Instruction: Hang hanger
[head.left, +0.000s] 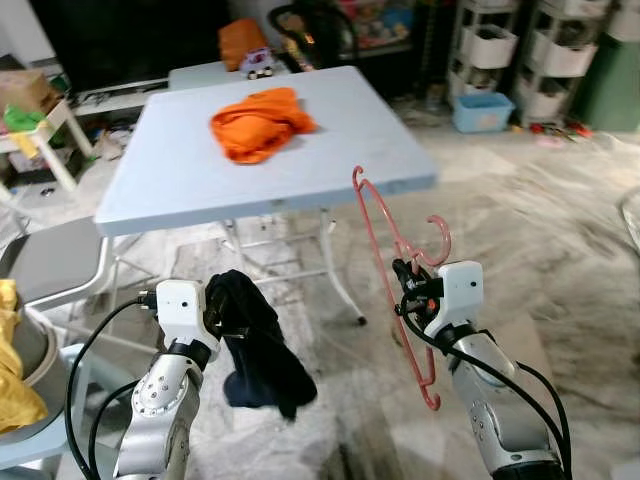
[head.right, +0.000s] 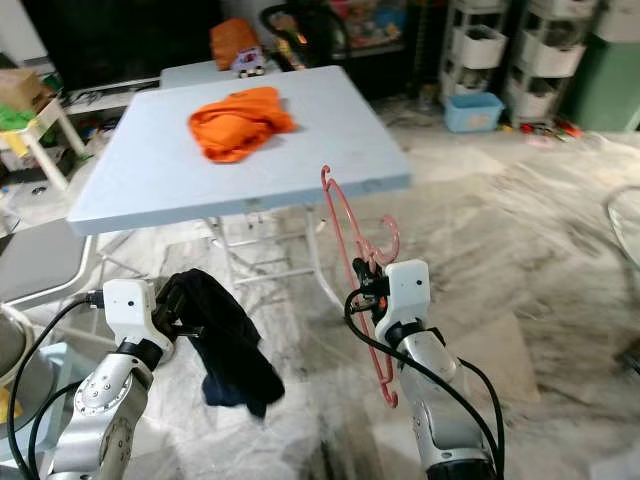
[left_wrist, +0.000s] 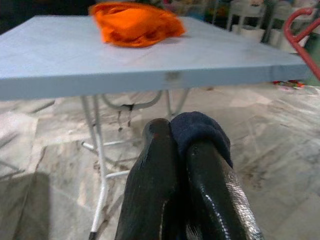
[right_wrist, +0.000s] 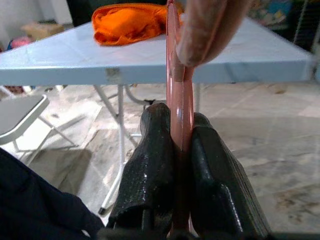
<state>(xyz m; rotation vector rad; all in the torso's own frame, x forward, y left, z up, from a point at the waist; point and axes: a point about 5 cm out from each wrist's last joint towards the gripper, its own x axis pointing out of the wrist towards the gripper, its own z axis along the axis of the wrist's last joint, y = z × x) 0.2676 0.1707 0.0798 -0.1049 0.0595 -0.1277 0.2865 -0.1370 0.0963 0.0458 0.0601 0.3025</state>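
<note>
A pink plastic hanger (head.left: 392, 260) stands almost upright in my right gripper (head.left: 404, 283), which is shut on it at its middle; its hook (head.left: 440, 240) curls beside the wrist. The right wrist view shows both fingers (right_wrist: 152, 165) pressed on the pink bar (right_wrist: 180, 100). My left gripper (head.left: 222, 312) is shut on a dark navy garment (head.left: 258, 350) that hangs down limp in front of the left arm. The left wrist view has the dark cloth (left_wrist: 200, 130) bunched between the black fingers (left_wrist: 155, 170). Both grippers hover over the floor, short of the table.
A pale blue folding table (head.left: 180, 170) stands ahead with an orange garment (head.left: 260, 122) on it. A grey chair (head.left: 50, 262) is at the left, a basket with yellow cloth (head.left: 15, 380) at lower left. Storage shelves (head.left: 520, 50) and a blue bin (head.left: 482, 110) stand far right on marble floor.
</note>
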